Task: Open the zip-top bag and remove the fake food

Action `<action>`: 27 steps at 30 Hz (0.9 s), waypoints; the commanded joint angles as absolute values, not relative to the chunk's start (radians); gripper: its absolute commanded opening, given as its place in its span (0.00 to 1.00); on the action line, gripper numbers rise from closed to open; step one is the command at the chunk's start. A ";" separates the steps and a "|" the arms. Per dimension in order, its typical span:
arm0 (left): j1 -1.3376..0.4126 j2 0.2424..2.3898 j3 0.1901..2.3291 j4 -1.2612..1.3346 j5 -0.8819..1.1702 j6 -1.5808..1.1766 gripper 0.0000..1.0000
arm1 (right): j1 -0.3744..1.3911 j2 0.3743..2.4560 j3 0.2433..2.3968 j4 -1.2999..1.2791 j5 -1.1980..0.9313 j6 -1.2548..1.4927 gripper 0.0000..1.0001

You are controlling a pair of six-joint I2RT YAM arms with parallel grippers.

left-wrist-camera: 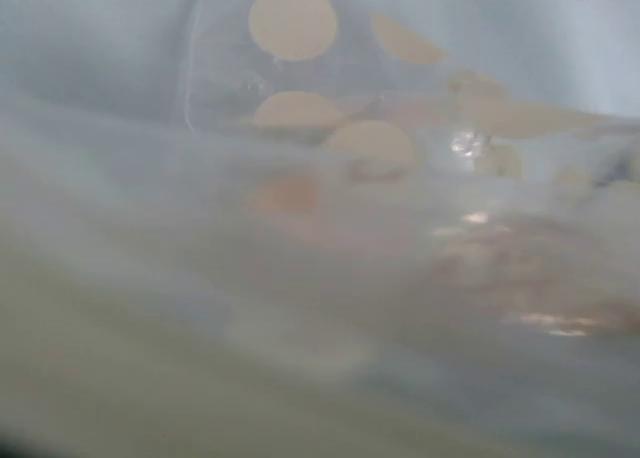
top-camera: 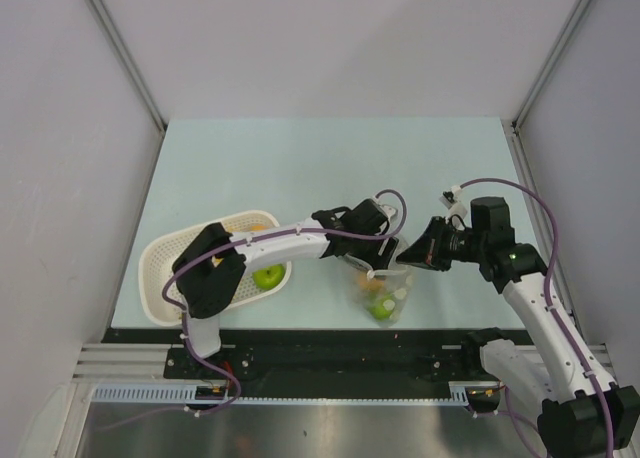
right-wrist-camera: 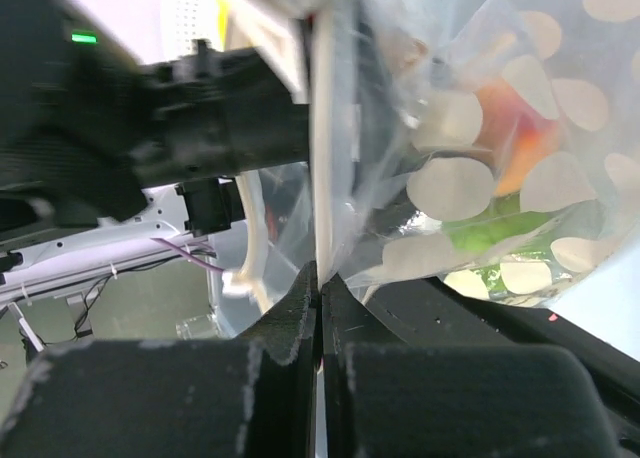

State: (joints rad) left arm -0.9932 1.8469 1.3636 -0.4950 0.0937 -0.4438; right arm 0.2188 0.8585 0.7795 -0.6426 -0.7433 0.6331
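The clear zip-top bag (top-camera: 386, 290) with white dots hangs between my two grippers near the table's front middle. Fake food lies in its bottom: a green piece (top-camera: 381, 306) in the top view, and green (right-wrist-camera: 480, 236) and orange (right-wrist-camera: 512, 128) pieces in the right wrist view. My right gripper (right-wrist-camera: 322, 278) is shut on the bag's top edge by the white zip strip (right-wrist-camera: 324, 158); in the top view it (top-camera: 407, 255) meets the bag from the right. My left gripper (top-camera: 383, 248) is open at the bag's top, on the left. Bag plastic (left-wrist-camera: 350, 128) covers the left wrist view and hides its fingers.
A white perforated basket (top-camera: 155, 268) stands at the front left under the left arm, with a green apple (top-camera: 268, 275) and an orange piece (top-camera: 257, 224) in it. The black front rail (top-camera: 330, 350) runs just below the bag.
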 commanded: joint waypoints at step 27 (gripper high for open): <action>-0.999 1.789 1.448 -0.627 -0.095 -0.344 0.11 | 0.213 0.848 0.784 -0.679 -0.684 0.589 0.00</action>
State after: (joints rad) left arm -1.0058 1.8820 1.3933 -0.5545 -0.0376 -0.3847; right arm 0.2180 0.8600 0.7662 -0.6621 -0.6998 0.6193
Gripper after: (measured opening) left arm 0.660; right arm 0.010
